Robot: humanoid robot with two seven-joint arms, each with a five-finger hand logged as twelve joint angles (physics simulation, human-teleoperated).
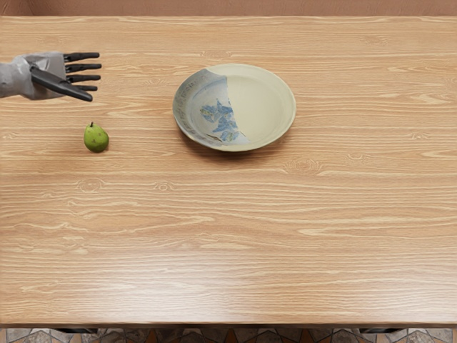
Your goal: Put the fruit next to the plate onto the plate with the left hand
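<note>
Head view only. Entering at the left edge: left hand, fingers spread, empty. Lying near it on the tabletop, well apart from the plate: small green pear. Likely light, firm, smooth, prone to rolling; grasp around the wide belly.

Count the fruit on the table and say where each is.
1: a green pear on the table, left of the plate and apart from it, just below the open left hand. None seems hidden.

A wooden table stands over seemingly tiled floor.
</note>
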